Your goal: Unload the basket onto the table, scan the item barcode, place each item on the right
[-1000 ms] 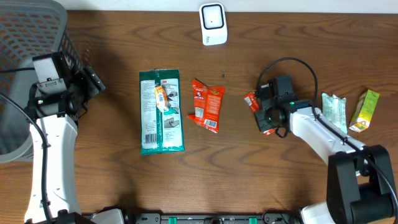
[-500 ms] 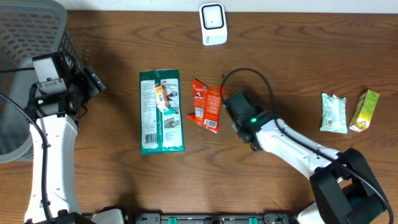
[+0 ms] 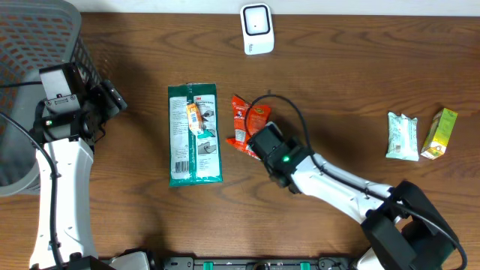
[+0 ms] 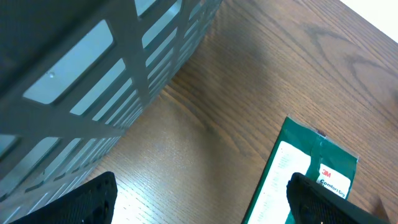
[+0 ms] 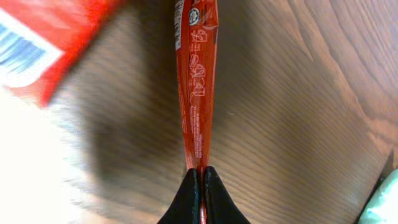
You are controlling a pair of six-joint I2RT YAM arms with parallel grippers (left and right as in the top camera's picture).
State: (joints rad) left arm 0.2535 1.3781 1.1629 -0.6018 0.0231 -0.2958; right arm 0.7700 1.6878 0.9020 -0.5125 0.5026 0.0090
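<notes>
My right gripper (image 5: pixel 200 179) is shut on a thin red packet (image 5: pixel 198 81), seen edge-on and standing up from the fingertips in the right wrist view. In the overhead view this gripper (image 3: pixel 260 142) hangs over the right edge of a red snack packet (image 3: pixel 241 120) lying mid-table; that packet's barcode corner (image 5: pixel 31 46) shows blurred at the wrist view's upper left. The white scanner (image 3: pixel 256 28) stands at the table's far edge. My left gripper (image 3: pixel 112 97) is open beside the basket, with nothing between its fingers (image 4: pixel 93 199).
A grey mesh basket (image 3: pixel 30 45) fills the far left corner. A green 3M pack (image 3: pixel 193 135) lies left of centre. A white-green packet (image 3: pixel 403 136) and a yellow-green box (image 3: pixel 440 133) sit at the right.
My right arm has swept left across the table with the thin red packet, from near the right-hand items to over the red snack packet. The left arm has not moved.
</notes>
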